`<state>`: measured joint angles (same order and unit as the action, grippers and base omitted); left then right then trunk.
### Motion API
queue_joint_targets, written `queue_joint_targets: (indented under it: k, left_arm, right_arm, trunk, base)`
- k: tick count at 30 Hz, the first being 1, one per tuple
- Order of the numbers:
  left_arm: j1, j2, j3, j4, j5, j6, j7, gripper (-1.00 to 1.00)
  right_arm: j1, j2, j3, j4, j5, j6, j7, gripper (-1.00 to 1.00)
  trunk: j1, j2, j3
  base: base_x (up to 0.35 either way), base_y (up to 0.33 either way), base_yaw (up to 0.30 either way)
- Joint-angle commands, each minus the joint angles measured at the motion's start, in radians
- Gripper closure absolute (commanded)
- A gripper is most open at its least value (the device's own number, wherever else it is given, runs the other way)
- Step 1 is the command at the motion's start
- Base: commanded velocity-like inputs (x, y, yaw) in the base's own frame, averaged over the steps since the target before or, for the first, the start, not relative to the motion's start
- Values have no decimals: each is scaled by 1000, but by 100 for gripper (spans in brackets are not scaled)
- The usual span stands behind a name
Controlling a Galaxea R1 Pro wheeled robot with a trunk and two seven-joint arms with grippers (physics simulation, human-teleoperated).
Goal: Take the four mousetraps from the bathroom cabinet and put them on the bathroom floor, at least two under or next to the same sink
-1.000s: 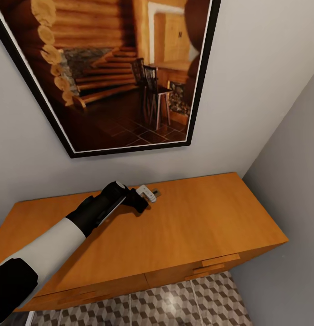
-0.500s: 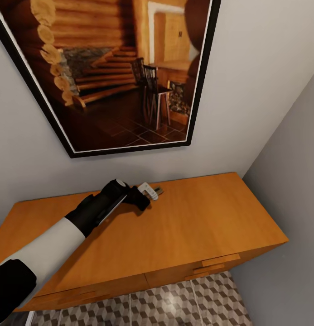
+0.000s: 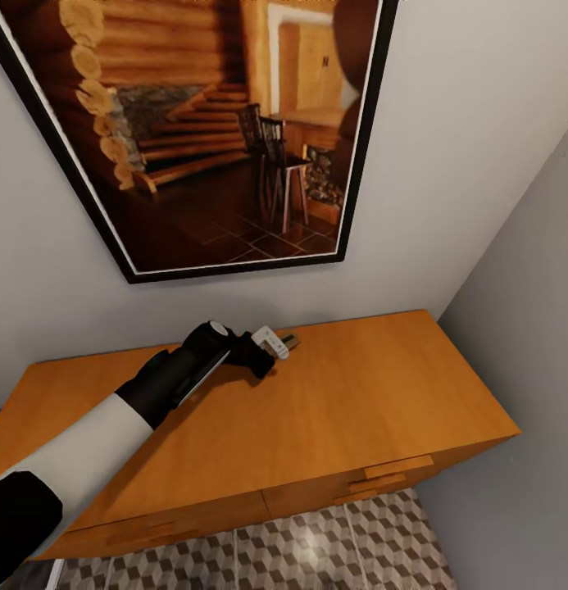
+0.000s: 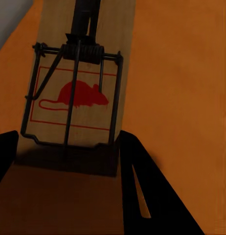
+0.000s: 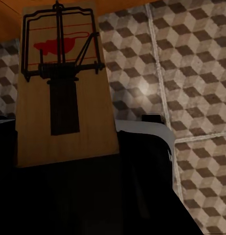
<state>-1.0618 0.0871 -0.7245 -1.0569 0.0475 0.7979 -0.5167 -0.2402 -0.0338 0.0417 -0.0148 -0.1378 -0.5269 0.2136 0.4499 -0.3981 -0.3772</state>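
A large framed picture (image 3: 210, 131) of a log interior hangs on the grey wall above the smooth orange-brown cabinet (image 3: 374, 393). The left gripper (image 3: 277, 344) is clamped on a mousetrap (image 4: 76, 93), apparently raised off the cabinet top. In the right wrist view, another wooden mousetrap (image 5: 61, 83) is seen gripped over the cube-patterned bathroom floor (image 5: 191, 68).

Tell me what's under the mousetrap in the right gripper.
Under the mousetrap is patterned bathroom floor, with the cabinet edge at one corner. The right gripper hides what lies directly beneath.
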Motion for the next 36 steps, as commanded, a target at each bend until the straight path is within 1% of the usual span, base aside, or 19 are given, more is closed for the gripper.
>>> queue_joint_targets:
  k: [1,36]
  left_arm:
    - [-1,1,-2,-1,2,4,1,100]
    - [-1,1,-5,4,3,4,1,100]
  right_arm:
    - [-1,0,4,1,-14,-2,9,100]
    - [-1,-1,4,1,-13,-2,9,100]
  trunk:
    - [0,-2,-2]
    - [0,-2,-2]
  base:
    - [-254,0,0]
    - [-329,0,0]
